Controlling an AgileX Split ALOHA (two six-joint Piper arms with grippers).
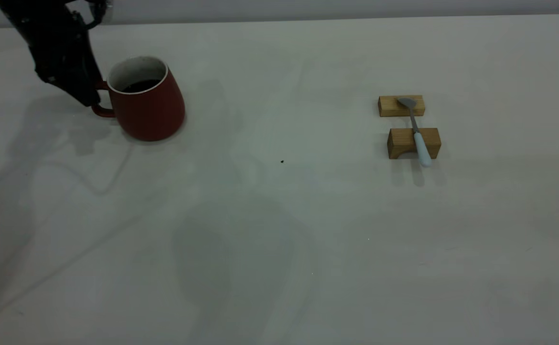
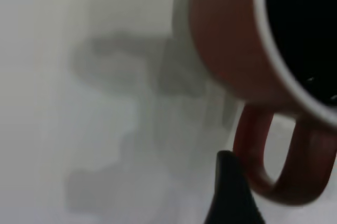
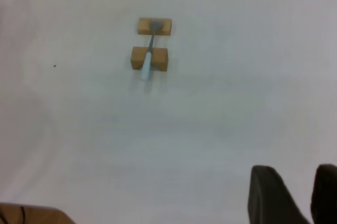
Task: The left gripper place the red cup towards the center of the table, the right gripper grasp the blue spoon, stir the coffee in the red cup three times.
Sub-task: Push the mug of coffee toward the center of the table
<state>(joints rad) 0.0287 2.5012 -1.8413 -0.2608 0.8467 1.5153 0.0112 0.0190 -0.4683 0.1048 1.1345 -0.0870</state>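
Off-white table fills the exterior view, bare in its near part, with a tiny dark speck near the middle. Farther back on the right, the blue spoon lies across two wooden blocks, one behind the other. Its long axis runs near to far: the pale blue handle points toward the near edge and overhangs the nearer block, while the grey bowl rests on the farther block. At the far left stands the red cup, upright, holding dark coffee, its loop handle turned to the left. The left gripper sits right at that handle; its fingers are open, not closed on it. The right gripper hangs well apart from the spoon, fingers parted and holding nothing
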